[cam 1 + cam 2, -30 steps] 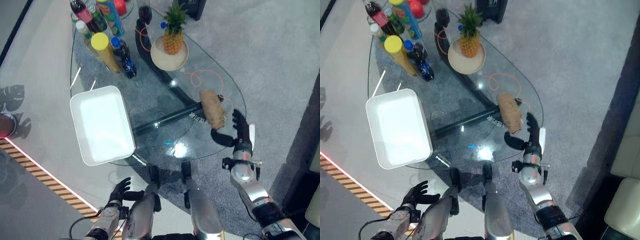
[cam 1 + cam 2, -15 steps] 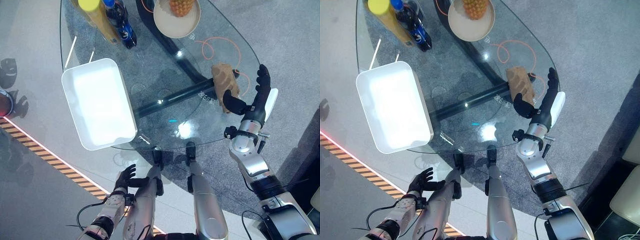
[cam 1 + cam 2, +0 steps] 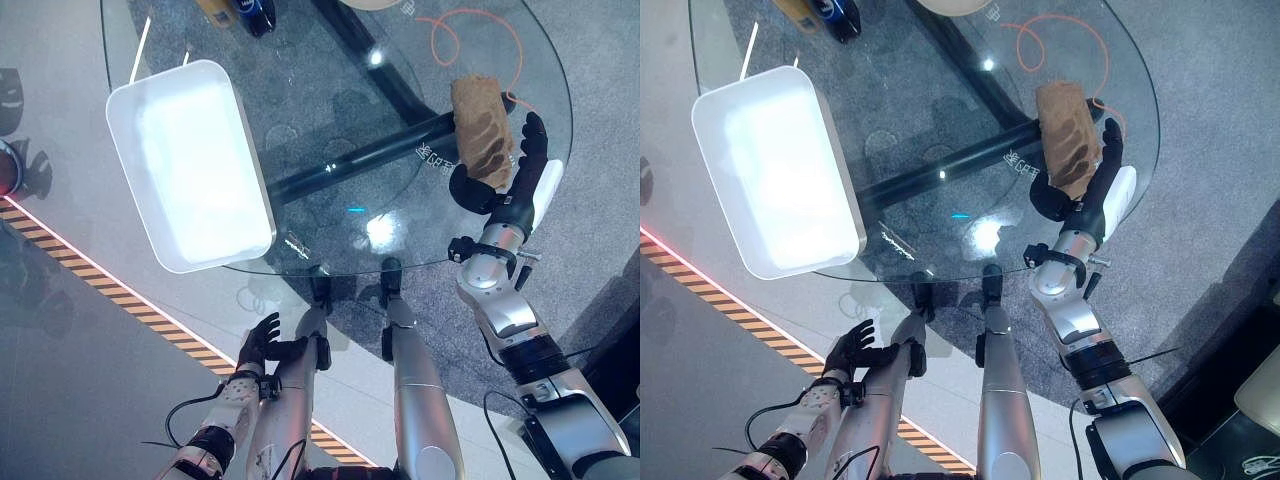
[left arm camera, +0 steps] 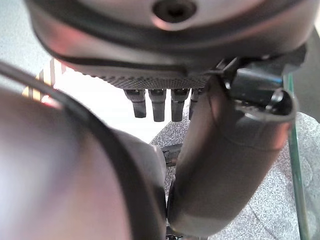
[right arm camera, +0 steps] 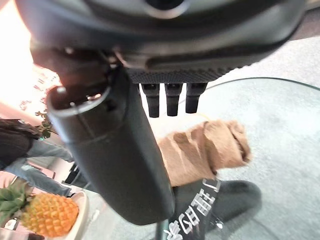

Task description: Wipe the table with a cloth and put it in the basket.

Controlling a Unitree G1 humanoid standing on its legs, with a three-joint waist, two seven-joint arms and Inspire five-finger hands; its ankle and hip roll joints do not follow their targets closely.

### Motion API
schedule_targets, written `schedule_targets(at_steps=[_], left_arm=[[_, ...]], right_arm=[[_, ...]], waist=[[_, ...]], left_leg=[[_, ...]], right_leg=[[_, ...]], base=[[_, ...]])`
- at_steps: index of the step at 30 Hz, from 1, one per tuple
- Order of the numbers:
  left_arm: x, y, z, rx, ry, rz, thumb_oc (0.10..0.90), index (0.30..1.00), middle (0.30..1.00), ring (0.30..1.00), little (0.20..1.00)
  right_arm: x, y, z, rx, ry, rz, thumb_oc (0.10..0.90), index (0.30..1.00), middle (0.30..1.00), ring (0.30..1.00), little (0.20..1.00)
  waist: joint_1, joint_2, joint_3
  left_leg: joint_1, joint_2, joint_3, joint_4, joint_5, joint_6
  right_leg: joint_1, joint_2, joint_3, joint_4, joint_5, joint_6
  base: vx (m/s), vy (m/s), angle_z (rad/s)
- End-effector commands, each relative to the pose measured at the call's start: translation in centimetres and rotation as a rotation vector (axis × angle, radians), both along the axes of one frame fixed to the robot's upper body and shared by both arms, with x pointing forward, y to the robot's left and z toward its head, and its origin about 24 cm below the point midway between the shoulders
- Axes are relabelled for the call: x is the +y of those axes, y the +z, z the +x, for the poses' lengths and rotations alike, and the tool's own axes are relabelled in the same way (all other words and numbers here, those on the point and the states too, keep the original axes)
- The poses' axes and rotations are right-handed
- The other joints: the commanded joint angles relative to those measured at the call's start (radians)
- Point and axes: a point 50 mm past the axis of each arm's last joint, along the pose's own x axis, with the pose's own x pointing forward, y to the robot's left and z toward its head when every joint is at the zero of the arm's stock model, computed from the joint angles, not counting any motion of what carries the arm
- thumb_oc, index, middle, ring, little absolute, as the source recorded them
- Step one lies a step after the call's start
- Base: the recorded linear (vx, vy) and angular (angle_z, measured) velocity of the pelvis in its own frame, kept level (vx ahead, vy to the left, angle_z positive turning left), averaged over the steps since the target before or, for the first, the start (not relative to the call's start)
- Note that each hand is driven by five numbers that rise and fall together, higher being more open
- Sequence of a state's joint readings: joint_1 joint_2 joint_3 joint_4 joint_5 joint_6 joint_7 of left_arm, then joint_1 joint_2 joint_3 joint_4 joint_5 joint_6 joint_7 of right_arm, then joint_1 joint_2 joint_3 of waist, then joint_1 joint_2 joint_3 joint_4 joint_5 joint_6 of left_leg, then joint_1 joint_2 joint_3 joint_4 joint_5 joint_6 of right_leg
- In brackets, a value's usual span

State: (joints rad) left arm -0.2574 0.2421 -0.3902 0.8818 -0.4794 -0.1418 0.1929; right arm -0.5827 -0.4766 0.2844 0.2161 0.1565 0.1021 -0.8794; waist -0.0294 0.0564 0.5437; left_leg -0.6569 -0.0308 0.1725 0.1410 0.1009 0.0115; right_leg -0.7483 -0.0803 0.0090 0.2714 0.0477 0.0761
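The crumpled tan-brown cloth [image 3: 482, 128] lies by my dark right hand [image 3: 512, 185], whose back wears a white cover [image 3: 547, 190]. My left hand [image 3: 262, 343] is just as dark. The clear glass tabletop [image 3: 330, 120] shows speckled grey carpet [image 3: 600, 150] through it. The rectangular basket [image 3: 190, 160] is glossy white. A thin orange cord [image 3: 470, 30] loops near the far edge. A yellow-and-black striped strip [image 3: 120, 300] crosses the pale grey floor [image 3: 60, 400]. A yellow pineapple with a green crown [image 5: 40, 212] sits in a cream bowl [image 5: 80, 215].

Bare glass table [image 3: 330, 130] lies between the brown cloth [image 3: 482, 128] and the white basket [image 3: 190, 160].
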Motion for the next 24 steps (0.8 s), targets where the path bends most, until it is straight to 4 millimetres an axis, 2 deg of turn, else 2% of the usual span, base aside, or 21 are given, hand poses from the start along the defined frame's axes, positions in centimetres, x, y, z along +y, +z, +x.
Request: schedule_targets(at_steps=[1,7,11,16,24], left_arm=[[-0.1,-1.6,-2.3,0.064,0.029,0.004,0.800,0.900,0.900,0.900,0.900],[0.1,-1.3,-1.5,0.038,0.032,-0.001,0.800,0.900,0.900,0.900,0.900],[0.2,-1.0,-1.0,0.029,0.033,0.003,0.800,0.900,0.900,0.900,0.900],[0.2,-0.7,-0.4,0.016,0.024,0.003,0.800,0.900,0.900,0.900,0.900],[-0.2,-0.5,0.1,-0.006,0.011,0.005,0.800,0.900,0.900,0.900,0.900]], right_arm=[[-0.3,3.8,-1.0,-0.180,0.001,-0.067,0.800,0.900,0.900,0.900,0.900],[-1.3,4.2,-0.1,-0.167,-0.092,-0.048,0.800,0.900,0.900,0.900,0.900],[-2.8,4.5,0.7,-0.122,-0.190,-0.014,0.800,0.900,0.900,0.900,0.900],[-3.6,5.6,1.8,-0.086,-0.216,-0.025,0.800,0.900,0.900,0.900,0.900],[-5.5,7.6,2.8,-0.053,-0.389,0.002,0.800,0.900,0.900,0.900,0.900]], waist=[[-0.014,0.016,-0.024],[-0.008,0.019,-0.024],[-0.002,0.022,-0.024],[0.008,0.030,-0.024],[0.024,0.039,-0.024]], left_leg=[[-0.097,-0.047,-0.052,0.184,-0.134,-0.016],[-0.141,-0.044,-0.057,0.205,-0.133,-0.016],[-0.177,-0.042,-0.066,0.223,-0.132,-0.017],[-0.216,-0.042,-0.073,0.235,-0.129,-0.015],[-0.271,-0.045,-0.084,0.253,-0.127,-0.018]], right_leg=[[-0.042,0.026,-0.071,0.035,-0.028,-0.010],[-0.088,0.026,-0.072,0.057,-0.027,-0.008],[-0.127,0.025,-0.072,0.075,-0.024,-0.004],[-0.168,0.025,-0.074,0.088,-0.021,-0.004],[-0.221,0.025,-0.075,0.102,-0.013,-0.003]], base=[[0.02,0.004,0.05],[0.02,0.009,0.04],[0.01,-0.007,0.05],[0.00,-0.002,0.02],[0.00,-0.004,0.01]])
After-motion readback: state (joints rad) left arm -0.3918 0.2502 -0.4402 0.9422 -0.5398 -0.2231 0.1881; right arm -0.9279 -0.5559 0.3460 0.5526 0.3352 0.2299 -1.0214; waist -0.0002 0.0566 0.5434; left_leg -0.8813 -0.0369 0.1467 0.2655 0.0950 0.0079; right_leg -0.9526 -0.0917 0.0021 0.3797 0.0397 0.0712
